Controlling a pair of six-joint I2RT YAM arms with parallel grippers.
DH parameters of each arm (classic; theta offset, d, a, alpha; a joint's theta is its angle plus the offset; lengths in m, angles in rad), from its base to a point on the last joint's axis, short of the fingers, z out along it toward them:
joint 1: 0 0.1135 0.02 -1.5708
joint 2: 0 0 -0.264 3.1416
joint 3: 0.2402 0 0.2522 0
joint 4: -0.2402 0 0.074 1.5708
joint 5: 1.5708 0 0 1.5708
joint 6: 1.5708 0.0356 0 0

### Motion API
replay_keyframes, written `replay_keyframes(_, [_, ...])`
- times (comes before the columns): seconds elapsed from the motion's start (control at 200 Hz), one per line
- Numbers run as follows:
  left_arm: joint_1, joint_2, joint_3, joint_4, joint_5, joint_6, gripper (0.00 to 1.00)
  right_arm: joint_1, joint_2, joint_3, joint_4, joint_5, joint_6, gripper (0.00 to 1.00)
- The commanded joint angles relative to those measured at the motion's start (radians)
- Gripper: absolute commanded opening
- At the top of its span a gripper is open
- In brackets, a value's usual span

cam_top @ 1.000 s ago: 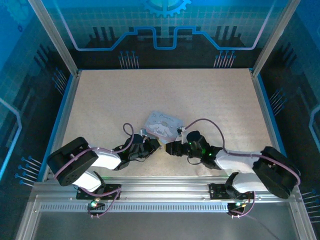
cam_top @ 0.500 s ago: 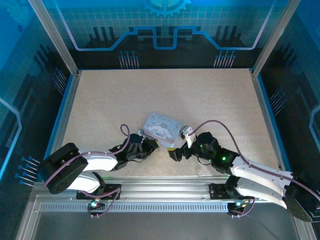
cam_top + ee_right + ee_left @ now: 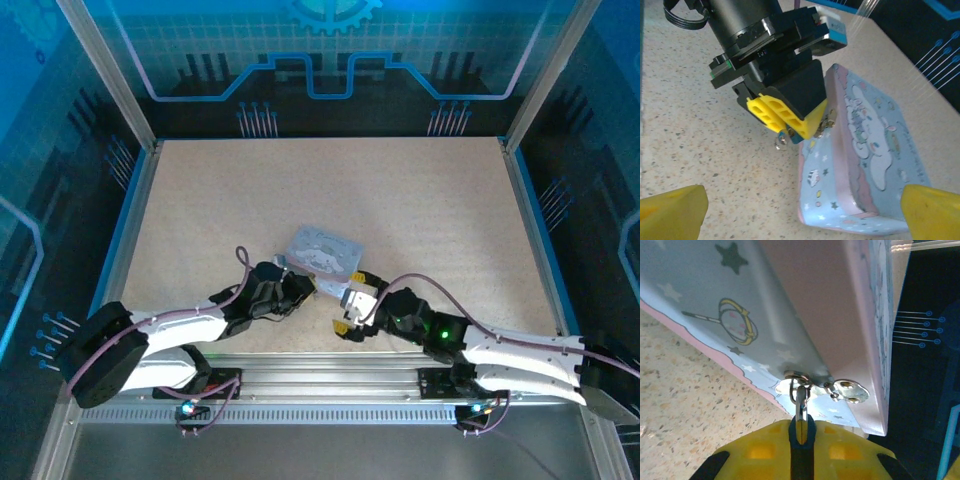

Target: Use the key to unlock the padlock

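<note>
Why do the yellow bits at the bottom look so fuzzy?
Left wrist view: the left fingers are too near the lens, so they blur; the padlock shackle and tin look sharper. Right wrist view: the right fingers blur in the corners, while the tin is crisp.

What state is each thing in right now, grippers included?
padlock: shackle threaded through the tin's clasp, body clamped between the left gripper's pads; locked or not, cannot tell.
tin: lid shut.
left gripper: shut on the padlock.
right gripper: open, holding nothing, beside the tin.
small metal piece: hanging below the left gripper's pads, too small to identify.
</note>
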Motion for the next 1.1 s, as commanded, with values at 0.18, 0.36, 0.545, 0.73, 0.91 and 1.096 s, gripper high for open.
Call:
replay_keyframes(0.18, [-0.005, -0.027, 0.041, -0.009, -0.010, -0.035, 0.00, 0.076, 0.091, 0.027, 0.092, 0.160, -0.092, 0.88])
replay_keyframes(0.36, [-0.007, -0.028, 0.041, -0.001, -0.008, -0.044, 0.00, 0.104, 0.198, 0.053, 0.159, 0.179, -0.086, 0.81])
replay_keyframes(0.545, [-0.008, -0.028, 0.042, 0.000, -0.007, -0.046, 0.00, 0.111, 0.310, 0.083, 0.236, 0.179, -0.068, 0.75])
replay_keyframes(0.73, [-0.009, -0.027, 0.041, 0.003, -0.006, -0.048, 0.00, 0.111, 0.397, 0.112, 0.274, 0.187, -0.057, 0.66])
replay_keyframes(0.91, [-0.009, -0.028, 0.038, 0.011, -0.004, -0.052, 0.00, 0.111, 0.456, 0.125, 0.317, 0.194, -0.046, 0.59])
replay_keyframes(1.096, [-0.009, -0.027, 0.038, 0.011, -0.003, -0.051, 0.00, 0.110, 0.503, 0.137, 0.348, 0.202, -0.039, 0.52])
